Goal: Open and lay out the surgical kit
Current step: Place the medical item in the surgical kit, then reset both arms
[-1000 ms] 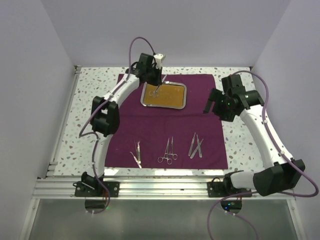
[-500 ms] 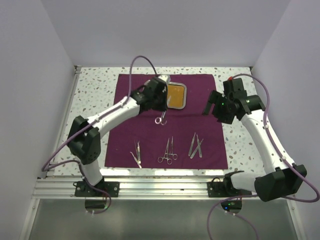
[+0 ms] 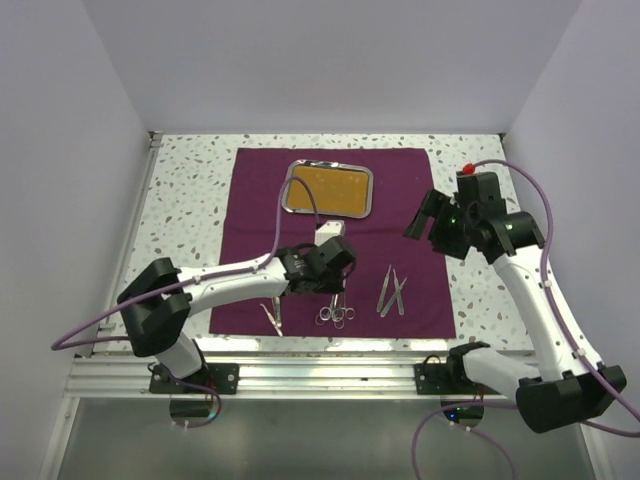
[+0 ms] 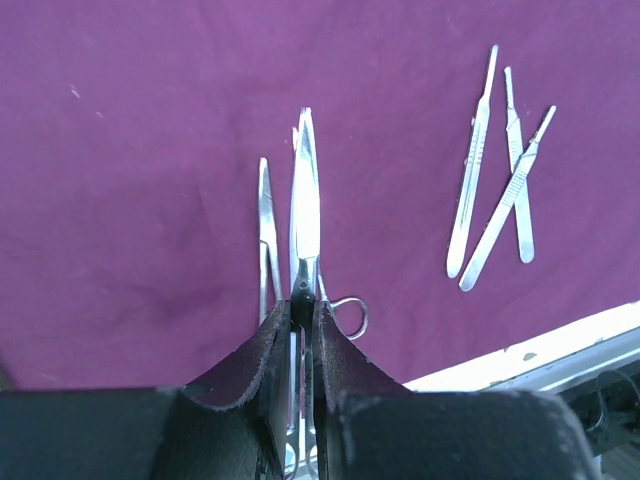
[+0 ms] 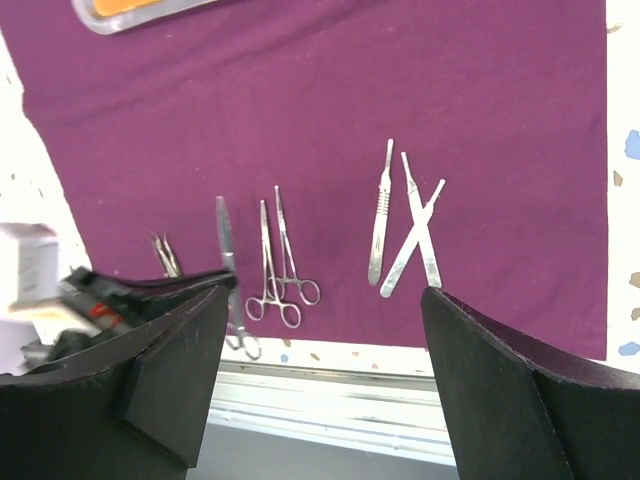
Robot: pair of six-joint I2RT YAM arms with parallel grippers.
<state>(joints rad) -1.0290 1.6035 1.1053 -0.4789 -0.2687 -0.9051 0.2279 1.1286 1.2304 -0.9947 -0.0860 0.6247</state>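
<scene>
The dark purple cloth (image 3: pixel 300 225) lies spread flat on the table. The steel tray (image 3: pixel 372 190) with its orange-brown liner sits empty at the cloth's far side. My left gripper (image 3: pixel 337 287) (image 4: pixel 303 305) is shut on a pair of scissors (image 4: pixel 305 200), held low over the cloth's near part, just above the forceps (image 3: pixel 337 312) (image 4: pixel 265 225). Small tweezers (image 3: pixel 273 308) lie to the left. Three thin silver tools (image 3: pixel 392 292) (image 4: pixel 500 180) lie crossed to the right. My right gripper (image 3: pixel 424 212) (image 5: pixel 325 290) is open and empty, raised over the cloth's right edge.
The speckled table (image 3: pixel 185 190) shows around the cloth. An aluminium rail (image 3: pixel 320 375) runs along the near edge, just past the cloth's hem. White walls close in the left, right and back sides.
My left gripper has lifted the scissors out of the tray and carried them toward the near edge, down to the forceps. The right arm has shifted only slightly.
</scene>
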